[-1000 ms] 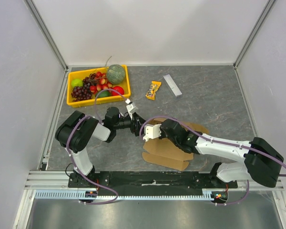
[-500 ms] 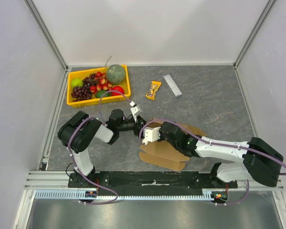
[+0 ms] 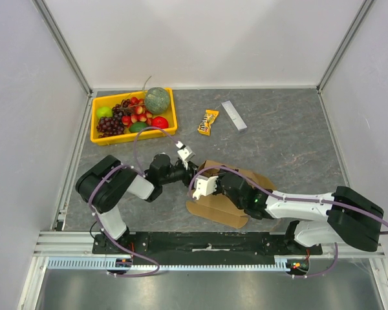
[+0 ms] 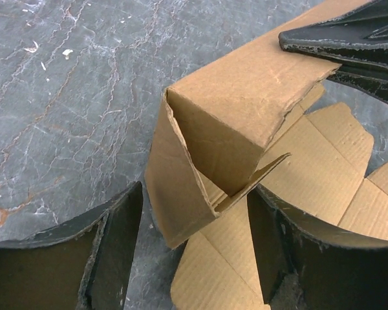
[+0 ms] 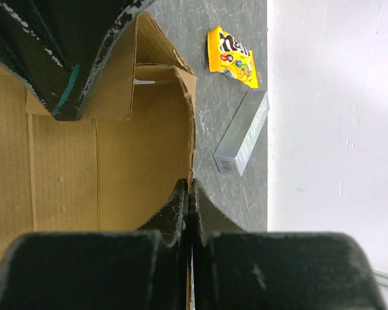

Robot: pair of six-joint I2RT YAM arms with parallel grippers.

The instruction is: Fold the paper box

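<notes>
On the grey marbled table (image 3: 291,142), the paper box (image 3: 213,209), brown corrugated cardboard half raised into creased walls, lies toward six o'clock. The left gripper (image 4: 194,210) is spread around a folded corner. The right gripper (image 5: 191,194) seems pinched on a wall's thin edge.

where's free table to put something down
Widest bare patch: the table right of the grey bar and candy packet, up to the right wall. Crowded: near centre, left gripper and right gripper at the paper box; far left holds the yellow fruit tray.
</notes>
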